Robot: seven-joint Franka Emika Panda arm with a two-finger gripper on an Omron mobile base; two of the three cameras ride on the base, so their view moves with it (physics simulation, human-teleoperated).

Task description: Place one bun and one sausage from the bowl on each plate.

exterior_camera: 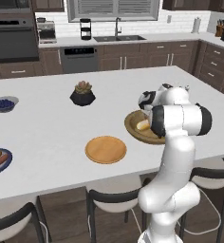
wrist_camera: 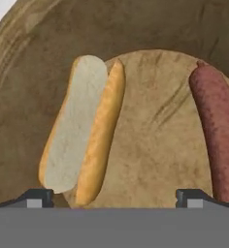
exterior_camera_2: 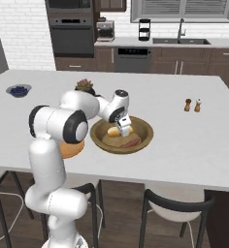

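Honestly, the wide-open, empty claw [wrist_camera: 114, 196] over the brown wooden bowl [wrist_camera: 19, 72] straddles only the split tan bun [wrist_camera: 82, 131], not the reddish sausage [wrist_camera: 218, 131], so it might pinch just the bun.

The wooden bowl [exterior_camera_2: 144, 136] holds one bun [wrist_camera: 82, 131] and one sausage [wrist_camera: 218, 133], apart. The orange plate [exterior_camera: 106, 149] is bare; the blue plate [exterior_camera: 7, 163], far left, is filled.
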